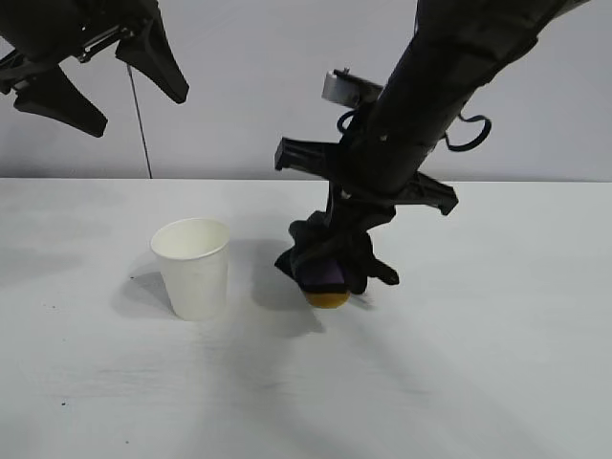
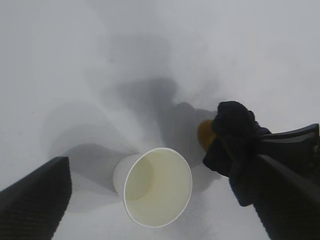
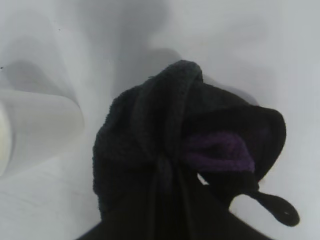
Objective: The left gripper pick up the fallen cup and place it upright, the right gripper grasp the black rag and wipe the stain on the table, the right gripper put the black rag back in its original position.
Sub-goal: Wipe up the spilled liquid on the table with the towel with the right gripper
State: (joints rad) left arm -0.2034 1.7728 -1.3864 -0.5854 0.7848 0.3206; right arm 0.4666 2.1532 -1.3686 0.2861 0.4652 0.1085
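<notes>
- The right gripper [image 1: 337, 251], a bulky black arm ending in two wide pointed fingers, reaches steeply down toward the middle of the wide, flat white table [image 1: 497, 363].
- Its fingers are clenched on the black rag [image 1: 330, 256], a soft dark cloth bundle with a purple patch showing; the cloth hangs bunched below the fingertips.
- In the right wrist view the black rag [image 3: 170, 150] fills the space directly under the claw, with its purple patch and a thin black loop strap ending in a rounded tab trailing off to one side.
- The stain [image 1: 327, 298], a small oval yellowish-brown spot of liquid, lies directly beneath the rag's lowest edge; the cloth covers part of it, and whether the two touch cannot be told.
- The cup [image 1: 192, 267], a plain white tapered paper cup with a rolled rim, stands upright on the table, mouth up, near the right gripper on the side toward the left arm, apart from the rag.
- The left gripper [image 1: 100, 86], a black arm with two pointed fingers, hangs high above the table, up and behind the cup, fingers spread wide and grasping nothing.
- In the left wrist view the cup [image 2: 155, 187] sits below and between the spread fingers [image 2: 37, 200], well clear of them, with the stain [image 2: 205, 134] and the rag [image 2: 235, 135] just beyond it.
</notes>
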